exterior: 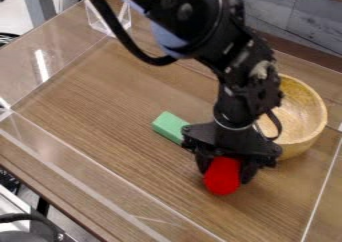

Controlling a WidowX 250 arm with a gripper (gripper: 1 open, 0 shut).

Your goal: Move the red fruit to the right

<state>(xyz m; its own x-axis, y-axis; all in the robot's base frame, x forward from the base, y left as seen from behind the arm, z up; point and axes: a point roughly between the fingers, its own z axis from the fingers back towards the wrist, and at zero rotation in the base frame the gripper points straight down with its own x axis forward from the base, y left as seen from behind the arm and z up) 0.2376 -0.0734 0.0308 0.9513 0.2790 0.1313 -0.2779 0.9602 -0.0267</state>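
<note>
Nearest the camera, the clear plastic wall (80,176) rims a wood-grain table (107,106) with a smooth, streaked brown surface. On it, toward the right front, sits the red fruit (222,176), a small rounded, matte piece, pinched between the two black fingers of my gripper (225,166); my claw is clenched on it from above, the fingers pressed against its sides. Whether the fruit rests on the wood or hangs just clear of it I cannot tell. Just behind and to the left lies a flat green block (170,127), rectangular and matte, partly hidden by my wrist. Farther right stands a round, pale wooden bowl (305,116) with a thick rim. My black, jointed arm (201,36) reaches in from the upper left, bends over the bowl's edge and points straight down.
</note>
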